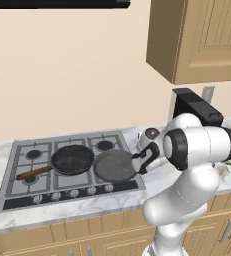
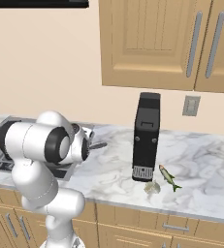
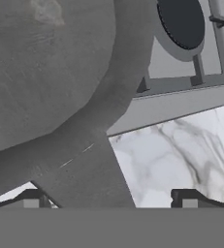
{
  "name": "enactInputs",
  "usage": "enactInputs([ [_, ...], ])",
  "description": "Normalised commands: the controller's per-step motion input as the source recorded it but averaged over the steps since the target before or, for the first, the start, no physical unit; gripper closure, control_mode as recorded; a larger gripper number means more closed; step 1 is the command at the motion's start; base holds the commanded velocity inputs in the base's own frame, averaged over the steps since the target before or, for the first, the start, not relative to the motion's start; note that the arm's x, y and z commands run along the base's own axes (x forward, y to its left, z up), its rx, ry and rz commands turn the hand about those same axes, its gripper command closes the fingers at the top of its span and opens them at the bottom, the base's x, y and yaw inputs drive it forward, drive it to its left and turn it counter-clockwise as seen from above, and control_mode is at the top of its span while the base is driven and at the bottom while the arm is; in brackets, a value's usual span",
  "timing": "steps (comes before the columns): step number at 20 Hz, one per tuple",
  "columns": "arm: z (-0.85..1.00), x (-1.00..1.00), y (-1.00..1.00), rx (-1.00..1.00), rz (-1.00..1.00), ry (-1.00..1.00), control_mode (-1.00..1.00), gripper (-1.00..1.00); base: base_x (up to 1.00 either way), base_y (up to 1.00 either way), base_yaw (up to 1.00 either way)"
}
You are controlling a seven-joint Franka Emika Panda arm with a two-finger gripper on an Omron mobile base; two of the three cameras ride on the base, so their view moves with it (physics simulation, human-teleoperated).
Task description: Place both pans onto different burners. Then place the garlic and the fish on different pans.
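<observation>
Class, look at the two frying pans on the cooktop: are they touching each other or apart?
Cannot tell. In the left base view the black pan and the grey pan sit rim to rim, with no clear gap or contact visible between them.

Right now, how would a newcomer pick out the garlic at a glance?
Look at the marbled counter right of the cooktop, where a tall black appliance stands. The garlic lies on the counter just in front of its base, a small pale rounded bulb. Beside it to the right lies the fish, which is slender and greenish, not round and whitish.
</observation>
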Motion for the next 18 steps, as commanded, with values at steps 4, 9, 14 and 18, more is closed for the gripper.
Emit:
enactInputs([
  [4, 0.06, 0.0, 0.21, 0.0, 0.0, 0.0, -1.0, -1.0, 0.0, 0.0, 0.0],
  [9, 0.01, -0.05, 0.02, 0.0, 0.0, -0.02, -1.0, -1.0, 0.0, 0.0, 0.0],
  [14, 0.02, -0.2, -0.13, 0.0, 0.03, -0.04, -1.0, -1.0, 0.0, 0.0, 0.0],
  [18, 0.14, -0.1, -0.06, 0.0, 0.05, -0.07, -1.0, -1.0, 0.0, 0.0, 0.0],
])
